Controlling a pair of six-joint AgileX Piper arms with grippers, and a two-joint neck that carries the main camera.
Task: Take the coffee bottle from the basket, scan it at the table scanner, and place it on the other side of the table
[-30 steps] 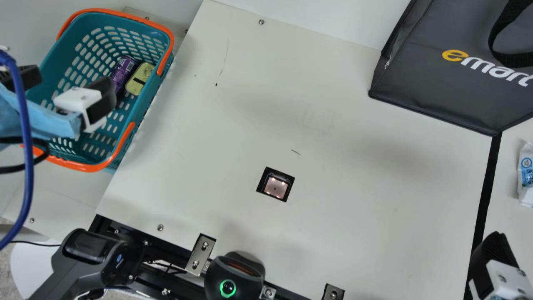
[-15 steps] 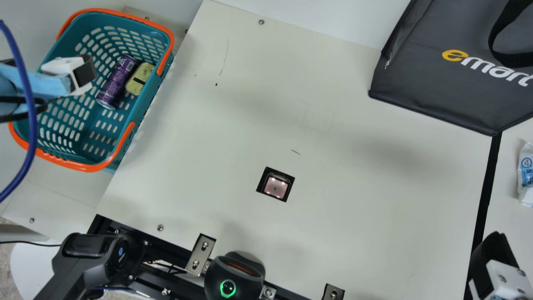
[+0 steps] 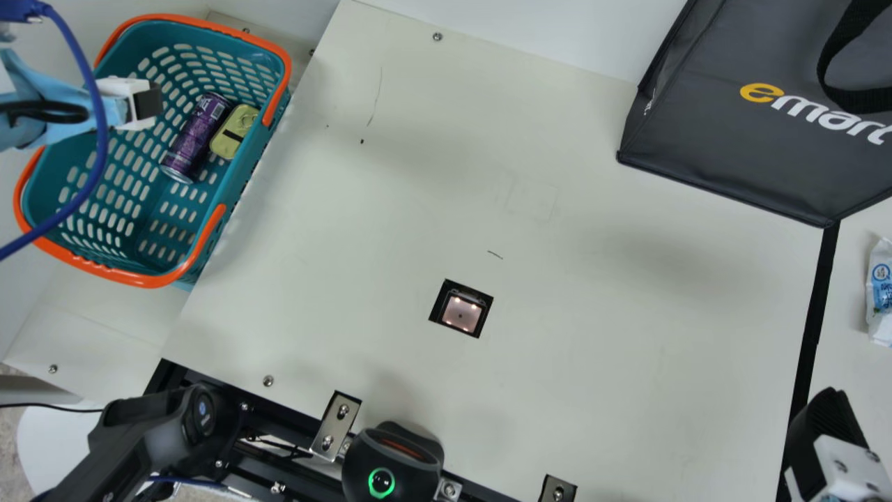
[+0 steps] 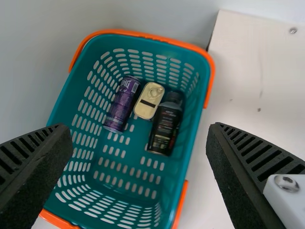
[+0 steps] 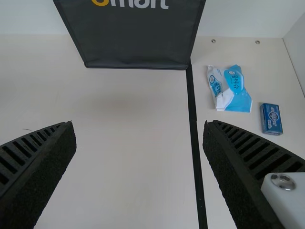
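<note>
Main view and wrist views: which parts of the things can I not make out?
- Coffee bottle, left wrist view: fine label print, too small.
- Basket, main view: part of its rim, behind the left arm.
- Black bag, main view: cut by the top and right edges.

Everything is seen from above: the basket (image 3: 115,66) by main and left wrist views, the bag (image 3: 718,150) by main and right.

Left arm (image 3: 139,446) finished in black, small round pale marking (image 3: 203,410) noted at a joint, light blue covering (image 3: 63,129) wrapped farther along, blue cable (image 3: 102,132) and black cable (image 3: 49,110) looped outside, left gripper (image 3: 148,103) and right gripper (image 3: 829,432) fitted with black ribbed fingers (image 4: 267,160), white mounts (image 5: 288,195) secured by metal screws (image 5: 283,181)
</note>
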